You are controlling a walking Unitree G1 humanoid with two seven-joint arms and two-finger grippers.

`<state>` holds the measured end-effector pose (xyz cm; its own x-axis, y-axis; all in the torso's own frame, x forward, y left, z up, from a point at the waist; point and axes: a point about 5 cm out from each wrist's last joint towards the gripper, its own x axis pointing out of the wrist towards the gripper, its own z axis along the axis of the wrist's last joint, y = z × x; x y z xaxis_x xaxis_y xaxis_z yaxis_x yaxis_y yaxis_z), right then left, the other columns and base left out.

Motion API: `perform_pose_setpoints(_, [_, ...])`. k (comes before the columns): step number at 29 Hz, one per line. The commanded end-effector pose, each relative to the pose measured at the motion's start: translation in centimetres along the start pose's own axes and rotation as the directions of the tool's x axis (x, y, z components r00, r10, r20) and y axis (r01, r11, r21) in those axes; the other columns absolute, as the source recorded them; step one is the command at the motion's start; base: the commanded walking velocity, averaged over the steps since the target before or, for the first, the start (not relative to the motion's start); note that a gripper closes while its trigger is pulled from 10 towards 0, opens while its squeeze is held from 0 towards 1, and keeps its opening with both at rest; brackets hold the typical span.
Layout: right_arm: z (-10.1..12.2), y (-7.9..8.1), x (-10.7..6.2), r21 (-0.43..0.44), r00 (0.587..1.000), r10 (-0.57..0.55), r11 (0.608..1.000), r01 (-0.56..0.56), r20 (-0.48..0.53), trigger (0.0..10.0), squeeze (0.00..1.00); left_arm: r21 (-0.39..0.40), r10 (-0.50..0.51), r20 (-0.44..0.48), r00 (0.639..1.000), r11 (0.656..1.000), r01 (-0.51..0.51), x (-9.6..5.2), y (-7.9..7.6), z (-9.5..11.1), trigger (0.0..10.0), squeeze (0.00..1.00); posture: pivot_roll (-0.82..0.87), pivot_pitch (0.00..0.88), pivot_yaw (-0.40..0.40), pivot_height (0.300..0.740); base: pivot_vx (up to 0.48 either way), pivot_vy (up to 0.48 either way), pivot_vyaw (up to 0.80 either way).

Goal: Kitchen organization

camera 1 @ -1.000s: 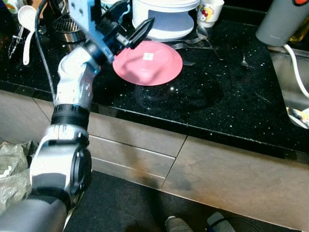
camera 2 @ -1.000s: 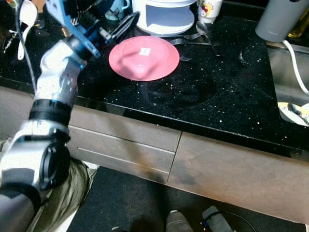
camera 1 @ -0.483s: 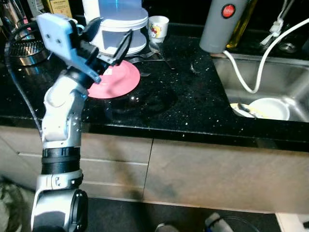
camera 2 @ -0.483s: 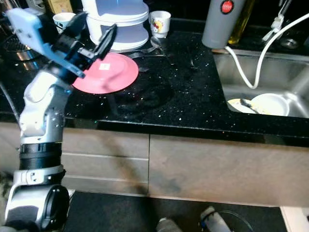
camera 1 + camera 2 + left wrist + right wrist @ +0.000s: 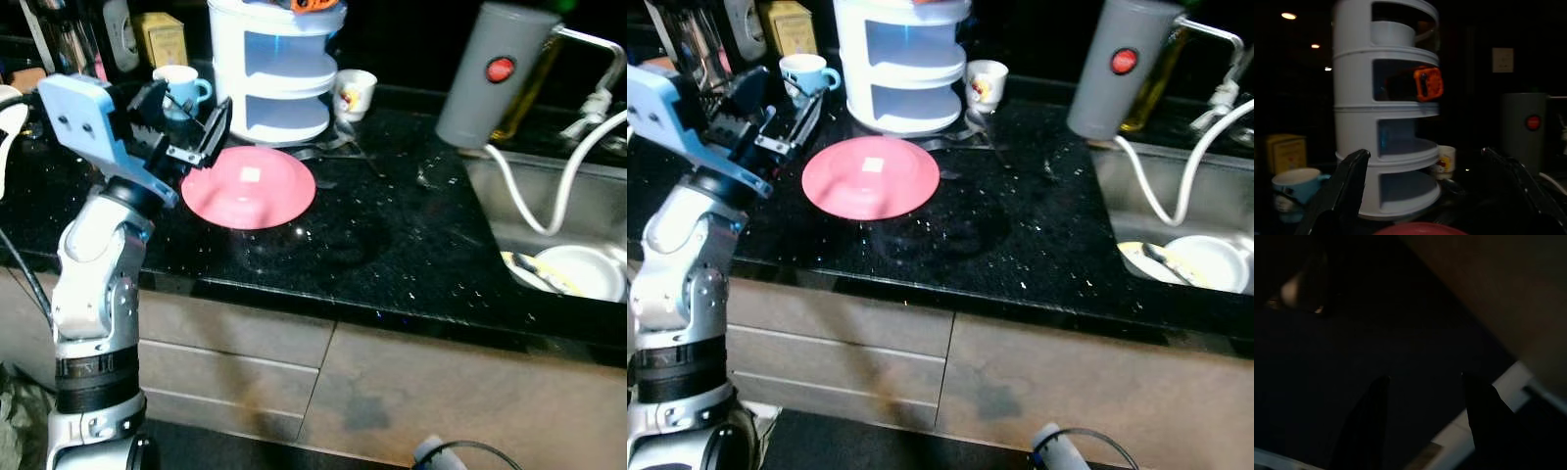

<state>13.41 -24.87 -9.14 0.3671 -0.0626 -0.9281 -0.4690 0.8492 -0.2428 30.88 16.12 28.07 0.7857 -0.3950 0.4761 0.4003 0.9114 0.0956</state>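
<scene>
The left gripper (image 5: 186,122) hovers with its two black fingers spread apart and holding nothing, well above the speckled black stone counter (image 5: 411,255) near its left end. Lower than the fingertips, a round pink plate (image 5: 249,186) lies flat on the counter, closer to the front edge than the things behind it. At the back edge stands a white tiered plastic rack (image 5: 284,69), with a blue mug (image 5: 181,88) on one side and a small white printed cup (image 5: 354,94) on the other. A grey cylinder with a red button (image 5: 485,88) stands by the steel sink (image 5: 549,235) at the counter's right end. The right gripper (image 5: 1425,421) hangs in the dark, fingers parted.
</scene>
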Motion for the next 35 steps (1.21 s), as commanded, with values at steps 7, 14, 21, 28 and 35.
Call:
perform_pose_setpoints(7, [0.8, 0.3, 0.2, -0.011, 1.0, 0.017, 1.0, -0.017, 0.009, 10.0, 0.0, -0.007, 0.001, -0.004, 1.0, 1.0, -0.001, -0.6, -0.1, 0.6, 10.0, 0.0, 0.01, 0.009, -0.031, 0.74, 0.373, 0.0, -0.23])
perform_pose_setpoints(14, [0.7, 0.2, 0.1, -0.009, 1.0, 0.014, 1.0, -0.014, 0.006, 10.0, 0.0, -0.034, -0.121, -0.049, 0.991, 0.992, 0.12, -0.7, -2.2, 0.2, 10.0, 0.0, 0.01, 0.012, -0.033, 0.74, 0.0, 0.0, -0.56])
perform_pose_setpoints(21, [0.6, 0.2, 0.1, -0.024, 1.0, 0.019, 1.0, -0.019, -0.015, 10.0, 0.0, -0.077, -0.283, -0.062, 0.957, 0.957, 0.279, -0.9, -3.9, 0.7, 10.0, 0.0, 0.01, 0.015, -0.033, 0.74, 0.0, 0.0, -0.77])
perform_pose_setpoints(28, [0.5, 0.2, 0.1, -0.04, 0.999, 0.026, 0.999, -0.027, -0.028, 10.0, 0.0, -0.081, -0.304, -0.066, 0.95, 0.951, 0.299, -1.0, -4.3, 0.7, 10.0, 0.0, 0.01, 0.016, -0.036, 0.74, 0.0, 0.0, -0.8])
perform_pose_setpoints(35, [0.4, 0.2, 0.1, -0.05, 0.998, 0.042, 0.998, -0.044, -0.039, 10.0, 0.0, -0.074, -0.246, -0.056, 0.968, 0.968, 0.241, -1.0, -3.4, 1.1, 10.0, 0.0, 0.01, 0.02, -0.041, 0.74, 0.0, 0.0, -0.34])
